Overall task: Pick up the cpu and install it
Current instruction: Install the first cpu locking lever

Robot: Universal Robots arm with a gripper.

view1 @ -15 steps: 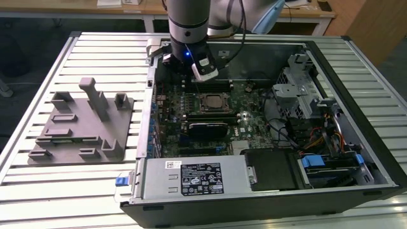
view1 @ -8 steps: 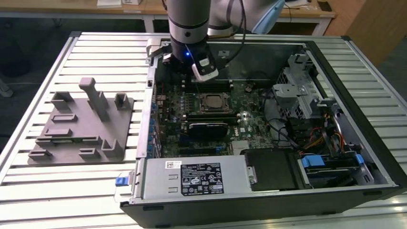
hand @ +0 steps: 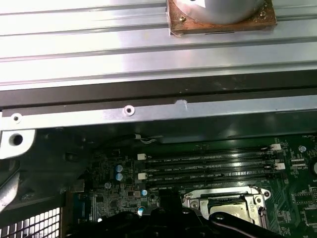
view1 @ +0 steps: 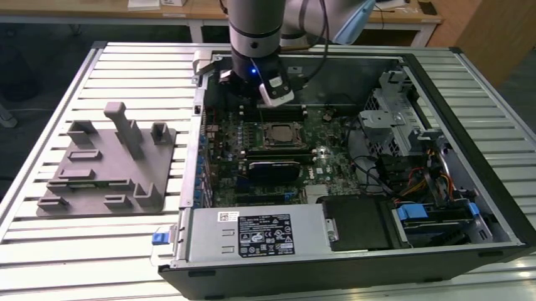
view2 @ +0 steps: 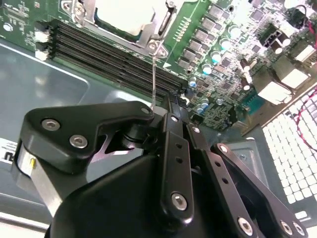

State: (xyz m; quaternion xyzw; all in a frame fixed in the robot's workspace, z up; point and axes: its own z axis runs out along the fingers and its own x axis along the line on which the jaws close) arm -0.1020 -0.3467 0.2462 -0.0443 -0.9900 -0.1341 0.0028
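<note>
The cpu already sits in its socket near the middle of the motherboard, its pale silver top framed by the metal retention bracket, so judging from how things lie the placing part of the task looks largely done; whether the bracket is latched down I cannot tell. The gripper hangs over the memory slots, just beyond the socket toward the far edge of the table, and is not holding the chip. In the second wrist view the black linkages of the gripper draw together toward a point with a thin metal lever rising right beside them, so the jaws look pressed together or nearly so, though their tips are hidden and I cannot tell for certain. Around the work, the open computer case takes up the table's middle, with a black heatsink block just near of the socket, the power supply at the near edge, and a grey plastic fixture with upright posts standing well apart outside the case
</note>
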